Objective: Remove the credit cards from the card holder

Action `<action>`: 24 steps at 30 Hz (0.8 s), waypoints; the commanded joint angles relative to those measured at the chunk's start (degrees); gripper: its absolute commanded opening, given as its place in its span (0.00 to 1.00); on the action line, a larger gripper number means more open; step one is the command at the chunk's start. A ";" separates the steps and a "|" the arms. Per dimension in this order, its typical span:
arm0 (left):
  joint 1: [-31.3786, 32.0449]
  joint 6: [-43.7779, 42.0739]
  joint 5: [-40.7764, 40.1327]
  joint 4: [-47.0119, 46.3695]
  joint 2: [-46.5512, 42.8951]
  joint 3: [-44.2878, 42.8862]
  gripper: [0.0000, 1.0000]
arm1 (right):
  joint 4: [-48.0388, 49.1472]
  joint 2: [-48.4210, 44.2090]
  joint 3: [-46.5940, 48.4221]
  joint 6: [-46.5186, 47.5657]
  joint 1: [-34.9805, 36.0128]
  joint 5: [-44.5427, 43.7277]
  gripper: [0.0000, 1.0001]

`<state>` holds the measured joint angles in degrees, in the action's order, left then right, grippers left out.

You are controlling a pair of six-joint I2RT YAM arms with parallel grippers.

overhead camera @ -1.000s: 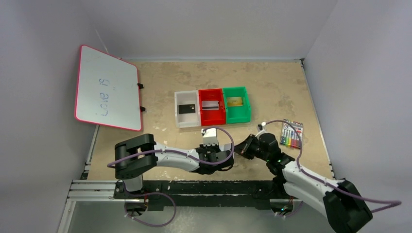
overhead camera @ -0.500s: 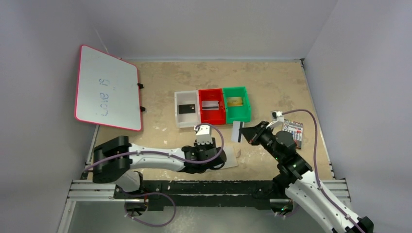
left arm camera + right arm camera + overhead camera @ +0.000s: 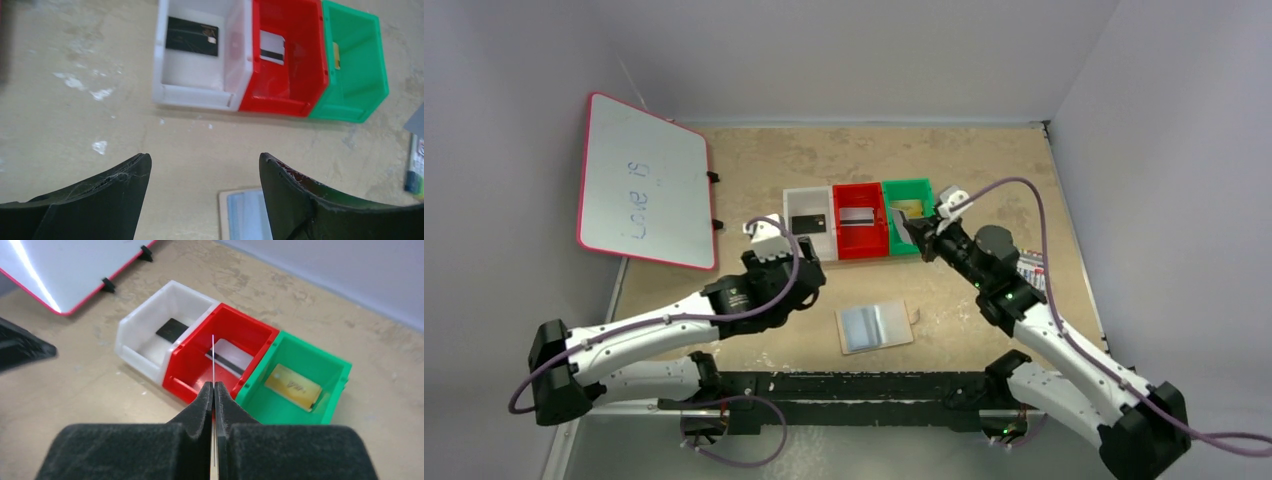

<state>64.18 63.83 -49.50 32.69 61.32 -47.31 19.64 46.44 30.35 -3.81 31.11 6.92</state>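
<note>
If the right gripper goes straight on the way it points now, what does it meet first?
Most likely the back wall, with the card it grips arriving first; depth is unclear from the wrist view.

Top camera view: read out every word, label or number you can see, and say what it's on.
"Love is": handwritten on the whiteboard, sideways and faint, so the reading is not certain.
Gold card: a small mark, too blurred to read.
Black card: any print is too small to read.
Marker pack: print too small to read.
</note>
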 commanded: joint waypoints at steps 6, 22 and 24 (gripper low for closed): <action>-14.12 -13.83 -6.82 13.38 -5.78 -5.70 0.81 | 2.85 12.45 9.93 34.82 3.22 4.70 0.00; -14.26 -16.38 -14.06 14.79 -11.55 -1.48 0.84 | 0.45 37.69 24.45 46.16 4.64 7.49 0.00; -14.26 -16.65 -14.48 14.27 -11.03 -1.56 0.84 | -0.87 40.53 27.31 46.96 4.66 7.05 0.00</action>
<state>50.11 48.75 -60.88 46.41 49.63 -48.49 19.18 84.05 51.92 39.38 35.35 13.23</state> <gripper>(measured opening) 0.836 0.007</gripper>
